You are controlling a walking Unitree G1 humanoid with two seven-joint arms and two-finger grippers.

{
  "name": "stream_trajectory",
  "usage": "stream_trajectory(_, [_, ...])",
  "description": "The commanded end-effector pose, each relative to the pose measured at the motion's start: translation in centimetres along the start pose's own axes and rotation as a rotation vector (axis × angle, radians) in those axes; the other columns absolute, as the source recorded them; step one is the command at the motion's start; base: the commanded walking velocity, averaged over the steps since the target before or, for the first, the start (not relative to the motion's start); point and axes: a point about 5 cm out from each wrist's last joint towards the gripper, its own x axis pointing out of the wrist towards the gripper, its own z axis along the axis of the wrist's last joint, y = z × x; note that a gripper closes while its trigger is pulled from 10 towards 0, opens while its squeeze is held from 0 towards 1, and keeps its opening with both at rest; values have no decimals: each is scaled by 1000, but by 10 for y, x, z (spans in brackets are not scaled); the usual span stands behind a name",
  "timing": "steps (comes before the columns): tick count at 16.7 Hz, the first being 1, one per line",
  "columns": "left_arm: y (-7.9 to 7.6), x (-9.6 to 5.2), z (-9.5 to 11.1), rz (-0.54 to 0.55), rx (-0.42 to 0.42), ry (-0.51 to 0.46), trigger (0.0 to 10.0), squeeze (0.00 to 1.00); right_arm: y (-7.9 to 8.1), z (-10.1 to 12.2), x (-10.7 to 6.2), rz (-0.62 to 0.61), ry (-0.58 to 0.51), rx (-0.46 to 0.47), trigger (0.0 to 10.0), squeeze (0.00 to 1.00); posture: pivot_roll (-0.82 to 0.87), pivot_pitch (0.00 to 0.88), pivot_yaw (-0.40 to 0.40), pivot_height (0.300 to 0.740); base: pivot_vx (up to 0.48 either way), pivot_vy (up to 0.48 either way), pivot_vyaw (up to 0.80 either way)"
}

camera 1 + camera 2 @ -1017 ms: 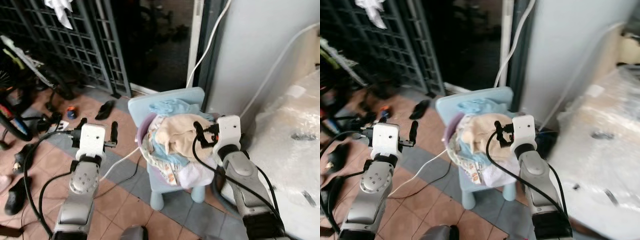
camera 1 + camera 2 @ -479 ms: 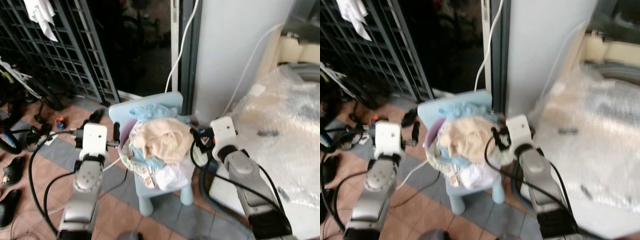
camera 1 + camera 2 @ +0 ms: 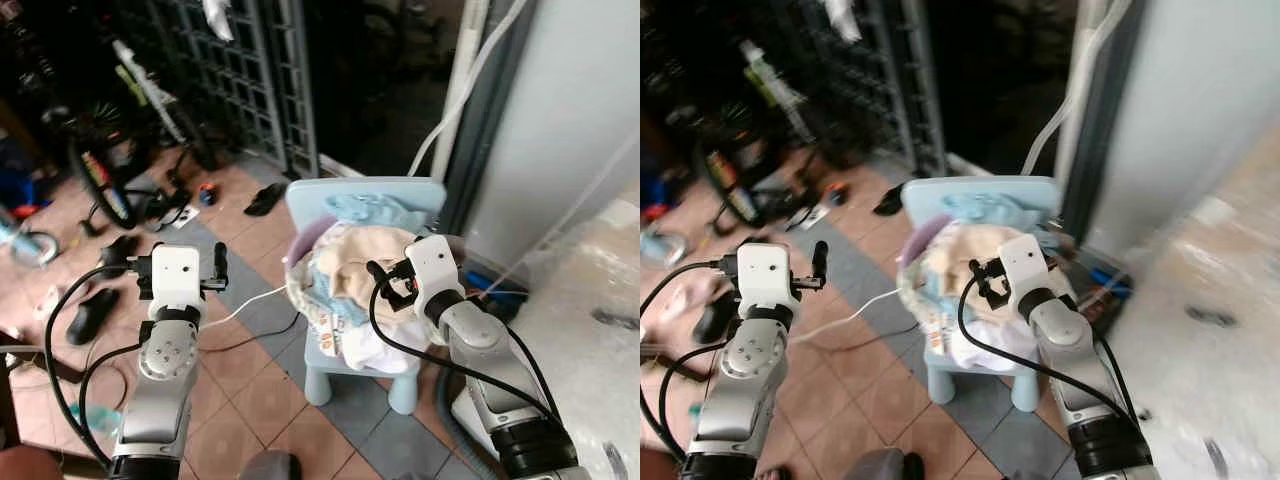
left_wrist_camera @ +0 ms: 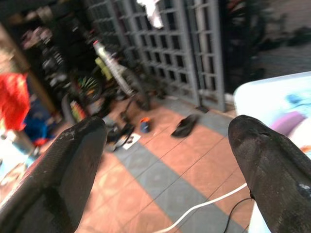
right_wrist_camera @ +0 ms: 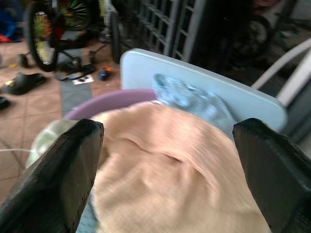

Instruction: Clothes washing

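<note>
A purple basket [image 3: 300, 262] heaped with clothes [image 3: 350, 285] stands on a small light-blue chair [image 3: 365, 200]. A beige cloth [image 5: 165, 160] lies on top, with a pale blue garment [image 5: 187, 97] behind it against the chair back. My right gripper [image 3: 398, 280] hovers just over the right side of the heap, open, its fingers [image 5: 53, 179] spread wide above the beige cloth. My left gripper [image 3: 177, 260] is raised over the tiled floor to the left of the chair, open, with nothing between its fingers [image 4: 58, 174].
A white cable [image 3: 250, 300] runs across the tiles to the chair. Sandals [image 3: 265, 198] and shoes [image 3: 85, 312] lie on the floor, with a bicycle [image 3: 110, 170] and a metal grille [image 3: 250, 60] behind. A plastic-wrapped appliance [image 3: 600, 300] and a grey wall [image 3: 570, 110] stand on the right.
The camera has swung left and the whole scene has shifted. Both arms hold much the same pose, the right gripper still over the clothes heap, both grippers still open.
</note>
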Motion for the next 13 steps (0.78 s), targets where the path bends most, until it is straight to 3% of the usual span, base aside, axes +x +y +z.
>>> stream_trajectory(1, [5,2,-1,13,-5,11,10000,0,6,4,3,27,-15,-1,10000,0,-43,28,112,740,277,0,0])
stream_trajectory(9, [3,1,-2,3,-20,23,10000,0,4,-1,-1,-22,9,-2,10000,0,-44,25,103,740,357,222,0])
stream_trajectory(13, [2,-1,-6,-7,-8,50,10000,0,-8,-10,-3,-112,70,-34,10000,0,-34,24,94,740,0,0,0])
